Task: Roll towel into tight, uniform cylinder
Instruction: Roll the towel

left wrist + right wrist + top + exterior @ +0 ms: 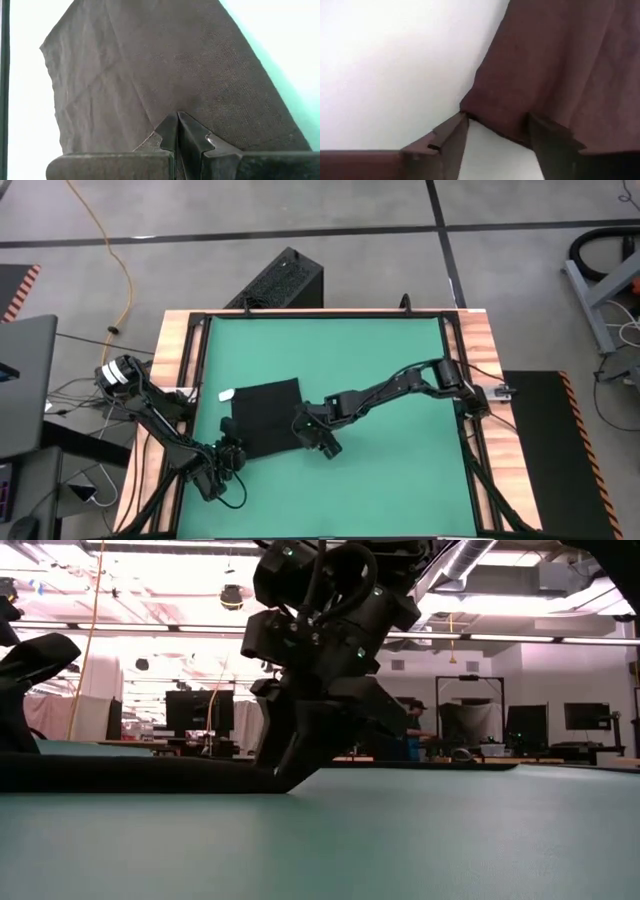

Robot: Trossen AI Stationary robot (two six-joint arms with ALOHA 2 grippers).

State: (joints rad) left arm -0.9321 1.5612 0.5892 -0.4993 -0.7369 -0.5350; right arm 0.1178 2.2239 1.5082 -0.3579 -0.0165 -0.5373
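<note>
Right gripper point(322, 438): down at mat level, at the towel's near-right corner. In its wrist view the 2 fingers point(451, 137) stand apart, straddling that corner; the cloth edge lies in the gap, one tip on bare mat, the other over cloth. Jaws wide, no pinch visible. Not holding yet, by my reading.

Low view: right gripper point(300, 755) has its tips touching or nearly touching the mat beside the flat dark cloth.

Left gripper point(232, 452): at the towel's near-left corner. Its wrist view shows the fingers point(170, 132) pressed together with a fold of cloth edge seemingly nipped between them. Hold is likely, not certain.

Towel point(265, 418): 1 flat, roughly square sheet on the green mat point(400, 370), left of centre, slightly skewed. White tag point(226, 394) at the far-left corner. No roll started.

Key relation: both grippers sit on the same near edge, 1 per corner, and the cloth stretches away from them toward the far side. Roll axis would run left-right along that edge. Judgement: right jaws need to shut on the corner before the edge can lift evenly; a one-sided grip would skew the cylinder.
</note>
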